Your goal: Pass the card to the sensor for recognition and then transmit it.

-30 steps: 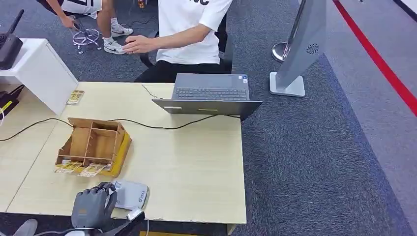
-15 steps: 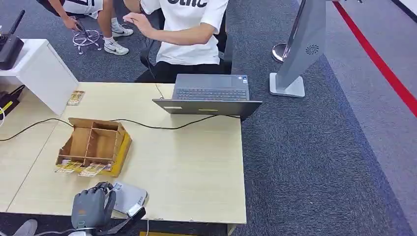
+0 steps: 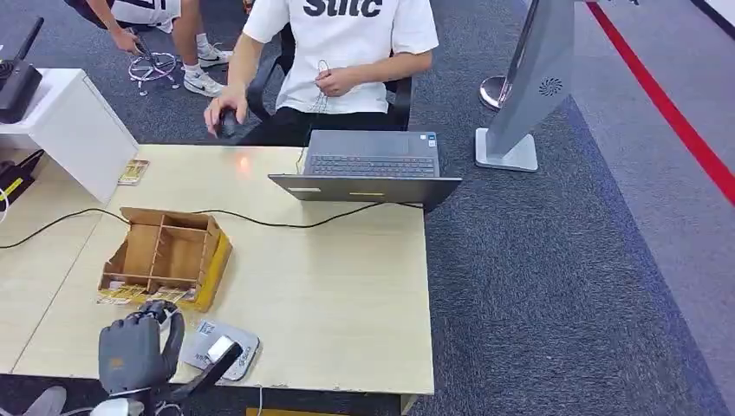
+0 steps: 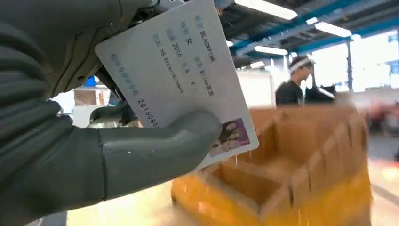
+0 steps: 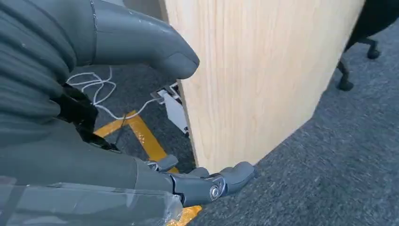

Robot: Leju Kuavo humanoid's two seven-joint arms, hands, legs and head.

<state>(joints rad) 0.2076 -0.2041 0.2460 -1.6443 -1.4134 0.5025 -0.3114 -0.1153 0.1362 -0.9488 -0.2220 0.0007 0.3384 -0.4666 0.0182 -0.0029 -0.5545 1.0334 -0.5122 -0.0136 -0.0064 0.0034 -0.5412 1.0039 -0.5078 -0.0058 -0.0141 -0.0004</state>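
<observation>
The left hand (image 3: 130,348) now sits further left along the near edge of the tabletop (image 3: 347,295) than a second ago, clear of the grey sensor (image 3: 221,349), which it was covering before. In the left wrist view the card (image 4: 181,77) is pinched between the thick thumb and the fingers, its printed face and small photo toward the camera, held up in the air just in front of the wooden organizer box (image 3: 165,256). From the head view the card itself is hard to make out beside the hand. The sensor lies flat by the front edge, exposed, just right of the hand.

The right hand (image 5: 141,160) hangs low beside the desk's wooden side panel (image 5: 244,80), fingers loosely spread and holding nothing.

Across the tabletop, the person (image 3: 342,52) has sat back upright behind the laptop (image 3: 368,169); one of their hands now holds a black mouse in the air just beyond the far edge of the tabletop, where earlier an arm was stretched out sideways.
</observation>
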